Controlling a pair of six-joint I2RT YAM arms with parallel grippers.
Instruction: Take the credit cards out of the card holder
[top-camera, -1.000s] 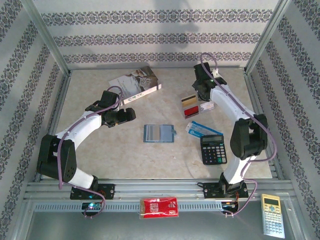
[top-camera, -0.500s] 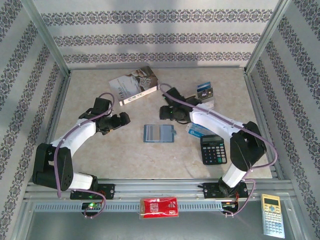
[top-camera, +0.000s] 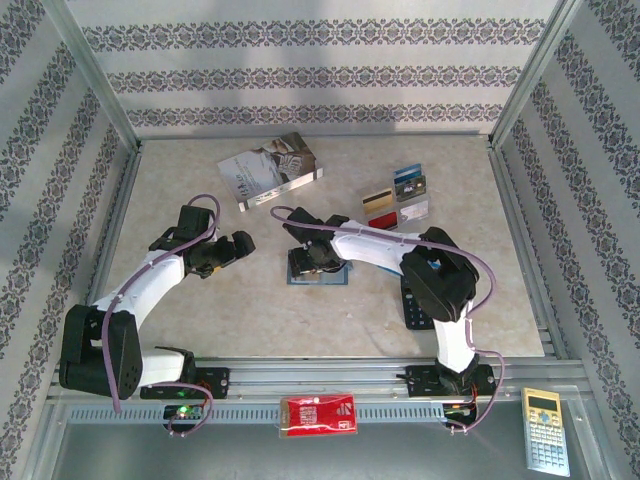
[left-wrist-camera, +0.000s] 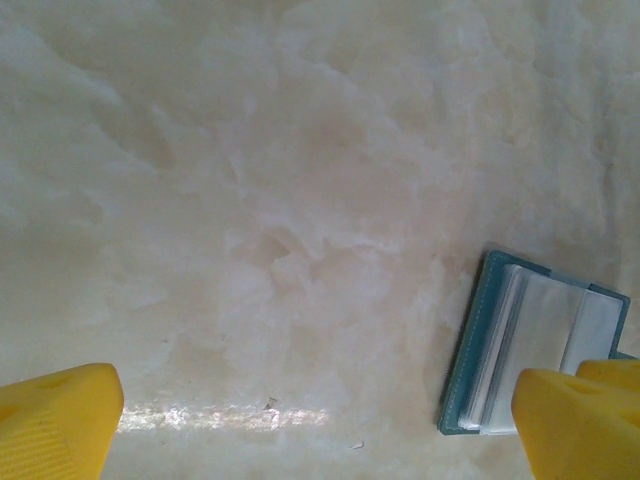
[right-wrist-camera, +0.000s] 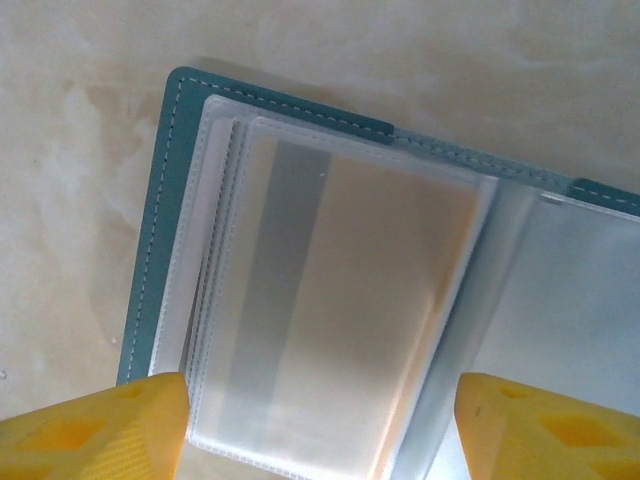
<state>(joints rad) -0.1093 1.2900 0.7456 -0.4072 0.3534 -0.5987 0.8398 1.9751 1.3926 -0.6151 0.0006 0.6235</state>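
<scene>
- The card holder (right-wrist-camera: 340, 300) lies open mid-tabletop (top-camera: 240, 320), with the right pincer (right-wrist-camera: 320, 425) spread apart over its clear sleeves; closing may pinch sleeve plastic instead of a card.
- The light holder could drag or lift: the left pincer (left-wrist-camera: 315, 420), spread wide, hovers beside it and pins nothing.

My right tool (top-camera: 315, 262) hangs over the holder (right-wrist-camera: 350, 300) on the table (top-camera: 250, 310); book (top-camera: 270, 170) behind-left, cards (top-camera: 395, 200) behind-right, left tool (top-camera: 243, 246) to its left.
</scene>
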